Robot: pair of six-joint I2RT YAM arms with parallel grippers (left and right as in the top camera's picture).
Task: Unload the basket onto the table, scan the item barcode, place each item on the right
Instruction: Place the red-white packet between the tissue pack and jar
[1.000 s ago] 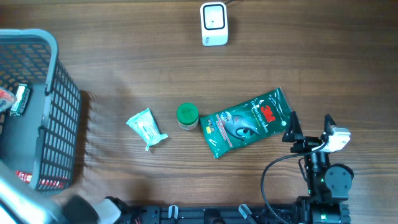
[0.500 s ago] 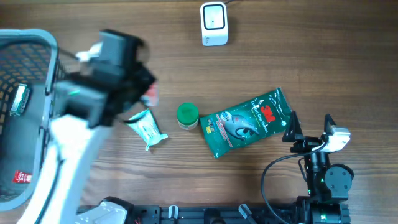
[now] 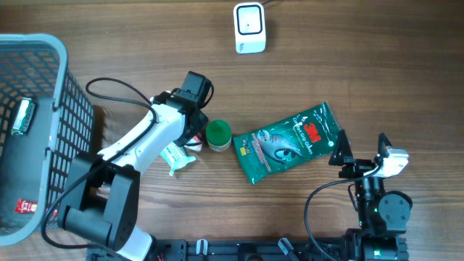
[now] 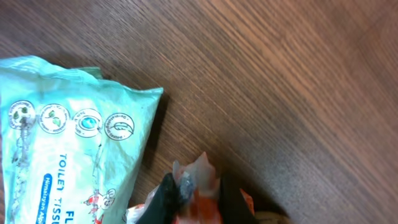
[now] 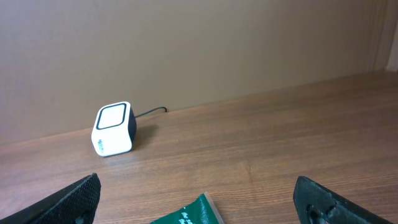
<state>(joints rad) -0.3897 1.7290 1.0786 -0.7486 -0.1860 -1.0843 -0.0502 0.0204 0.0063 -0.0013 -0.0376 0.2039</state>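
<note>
Seemingly the left gripper point(image 4: 199, 198) pinches just an edge of the red-and-white sachet point(image 4: 198, 171), so it may slip onto the tissue pack point(image 4: 56, 143) at 8 o'clock and the jar; the right gripper point(image 5: 196, 182) rests spread wide.

At the left edge of the counter point(image 3: 377, 65): a basket point(image 3: 76, 138), with a small packet point(image 3: 23, 117) lying inside toward its far end. At the far edge, well apart from everything else: a scanner point(image 3: 249, 27). Across the middle, from left to right: tissue pack point(image 3: 172, 154), jar point(image 3: 218, 135), pouch point(image 3: 286, 143), with the jar just beside the pouch's left end. Between tissue pack and jar: the left pincer point(image 4: 198, 190), a small sachet point(image 4: 199, 171) between its fingers, just beside the tissue pack's right edge. Right of the pouch, near its right end: the right pincer point(image 3: 361, 141).
</note>
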